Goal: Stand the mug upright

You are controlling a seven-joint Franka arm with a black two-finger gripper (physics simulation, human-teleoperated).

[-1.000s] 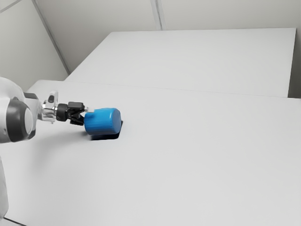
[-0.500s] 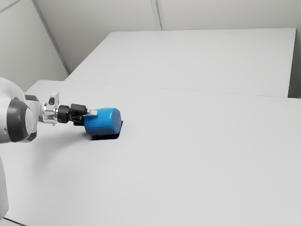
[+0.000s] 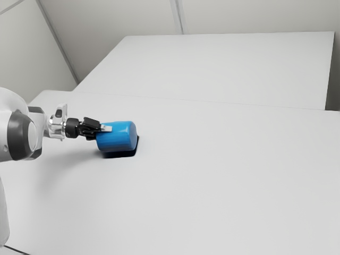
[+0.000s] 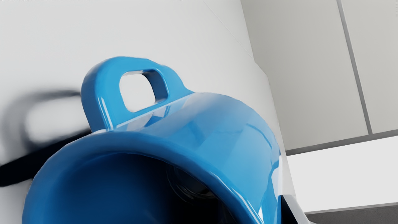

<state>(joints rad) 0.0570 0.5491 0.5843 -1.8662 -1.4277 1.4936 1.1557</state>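
The blue mug (image 3: pixel 117 137) lies on its side on the white table, its rounded base toward the exterior view's right and a dark shadow beneath it. At its opposite end is my gripper (image 3: pixel 106 128), with the light tip over the mug's near-top side. In the wrist view the mug (image 4: pixel 230 124) has its open mouth toward my hand, and its handle stands out from the wall close to the table. Part of my gripper (image 4: pixel 292 210) is against the outside of the mug near the rim; whether it holds the wall cannot be seen.
The white table (image 3: pixel 212 175) spreads to the exterior view's right of the mug. Behind it is another white surface (image 3: pixel 223 69), with pale walls beyond. A dark cable (image 3: pixel 16 249) runs near the arm's base.
My hand has turned and moved slightly toward the exterior view's right, its tip reaching farther over the mug. The mug has shifted very slightly at its mouth end.
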